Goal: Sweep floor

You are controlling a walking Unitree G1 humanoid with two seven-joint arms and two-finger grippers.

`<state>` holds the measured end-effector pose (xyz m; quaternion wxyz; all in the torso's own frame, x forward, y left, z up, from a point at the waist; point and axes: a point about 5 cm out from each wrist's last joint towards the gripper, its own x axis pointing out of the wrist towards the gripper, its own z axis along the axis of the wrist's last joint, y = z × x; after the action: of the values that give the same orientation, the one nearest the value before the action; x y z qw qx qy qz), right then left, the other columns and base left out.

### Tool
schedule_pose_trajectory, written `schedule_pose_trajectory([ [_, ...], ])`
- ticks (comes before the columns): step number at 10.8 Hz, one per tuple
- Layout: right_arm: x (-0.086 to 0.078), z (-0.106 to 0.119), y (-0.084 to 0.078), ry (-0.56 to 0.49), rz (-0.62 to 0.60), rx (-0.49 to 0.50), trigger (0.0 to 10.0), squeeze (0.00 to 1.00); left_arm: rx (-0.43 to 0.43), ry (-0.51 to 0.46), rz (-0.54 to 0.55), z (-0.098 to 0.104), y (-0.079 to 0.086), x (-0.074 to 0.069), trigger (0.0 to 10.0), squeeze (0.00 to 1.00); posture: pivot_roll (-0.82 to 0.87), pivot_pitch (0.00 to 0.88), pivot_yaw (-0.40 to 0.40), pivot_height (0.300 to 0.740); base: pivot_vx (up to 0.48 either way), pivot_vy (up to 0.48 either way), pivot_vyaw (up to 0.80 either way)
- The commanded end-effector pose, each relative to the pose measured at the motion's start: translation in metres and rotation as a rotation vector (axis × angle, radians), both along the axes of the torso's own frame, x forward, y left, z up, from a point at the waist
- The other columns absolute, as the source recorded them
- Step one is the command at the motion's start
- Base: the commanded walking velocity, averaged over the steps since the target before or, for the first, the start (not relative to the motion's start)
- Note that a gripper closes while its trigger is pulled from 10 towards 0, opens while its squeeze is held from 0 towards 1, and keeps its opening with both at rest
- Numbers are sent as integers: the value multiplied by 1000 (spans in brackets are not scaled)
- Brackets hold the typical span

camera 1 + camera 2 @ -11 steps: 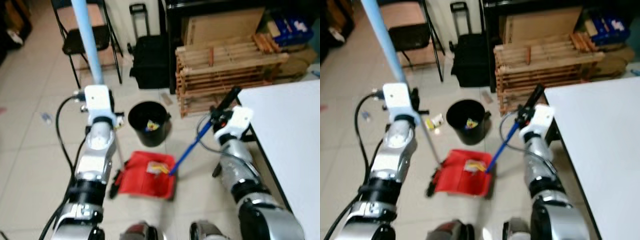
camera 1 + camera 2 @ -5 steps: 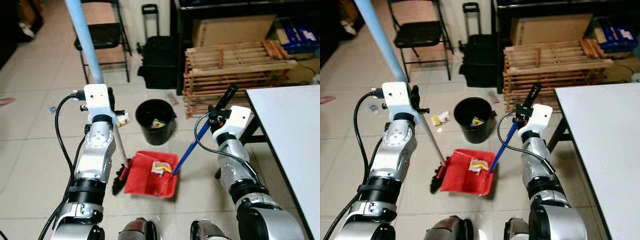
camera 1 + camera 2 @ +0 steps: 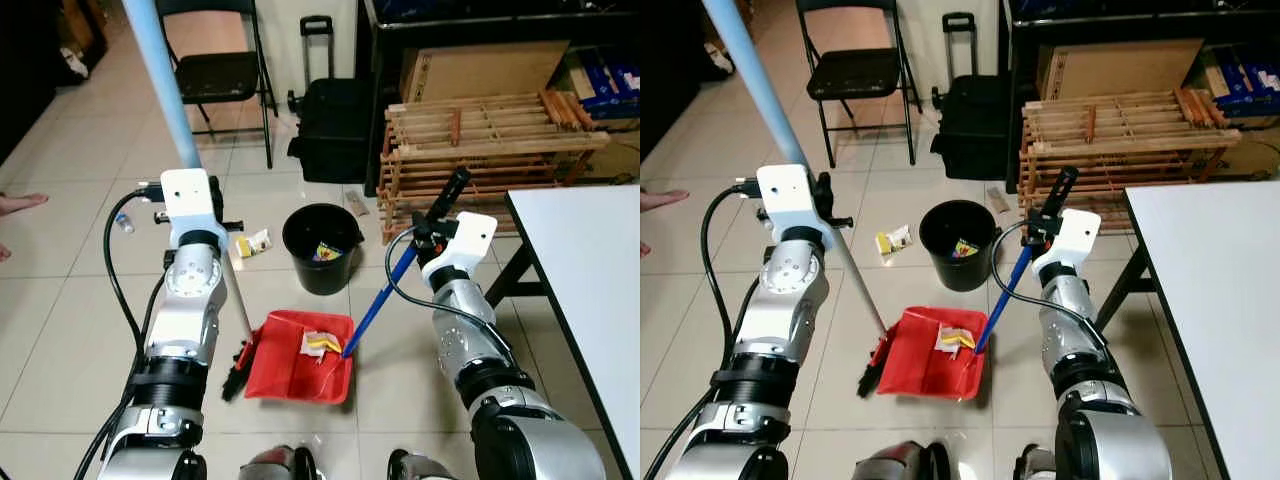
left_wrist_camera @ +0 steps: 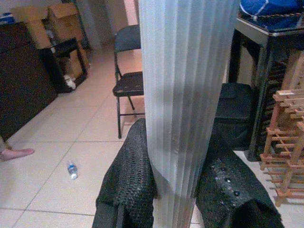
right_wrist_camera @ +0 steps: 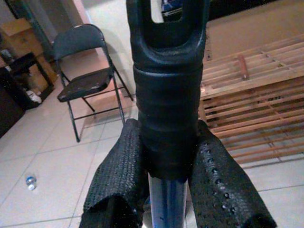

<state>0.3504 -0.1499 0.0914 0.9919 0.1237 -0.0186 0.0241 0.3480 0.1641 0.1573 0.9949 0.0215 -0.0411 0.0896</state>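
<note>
My left gripper [image 4: 173, 156] is shut on the light-blue broom handle [image 3: 165, 85], which rises past my wrist. The black broom head [image 3: 237, 365] rests on the tiles against the left side of the red dustpan [image 3: 285, 365]. Yellow and white scraps [image 3: 320, 343] lie inside the pan. My right gripper [image 5: 166, 142] is shut on the black grip [image 3: 448, 195] at the top of the pan's blue handle [image 3: 385, 295]. A black bin [image 3: 322, 275] with some rubbish in it stands just beyond the pan. A yellow-white packet [image 3: 252, 243] lies on the floor left of the bin.
A white table [image 3: 600, 270] fills the right side, close to my right arm. Behind the bin stand a wooden rack [image 3: 490, 130], a black suitcase [image 3: 335, 120] and a folding chair [image 3: 228, 75]. A small bottle [image 3: 124, 222] and a person's foot [image 3: 20, 203] are at the left.
The whole picture has shifted and sharpened as the camera moved. Both grippers keep their hold; broom head and dustpan stay side by side on the floor.
</note>
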Motion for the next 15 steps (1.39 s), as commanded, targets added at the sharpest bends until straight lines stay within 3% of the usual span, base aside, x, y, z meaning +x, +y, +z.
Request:
schedule_pose_trajectory([
  [1,4,8,4,-33,18,16,10000,0,9,-32,13,8,3,1,10000,0,40,130,104,740,326,0,0],
  [15,4,8,6,-37,24,16,10000,0,16,-22,20,7,4,1,10000,0,41,129,105,740,345,0,0],
])
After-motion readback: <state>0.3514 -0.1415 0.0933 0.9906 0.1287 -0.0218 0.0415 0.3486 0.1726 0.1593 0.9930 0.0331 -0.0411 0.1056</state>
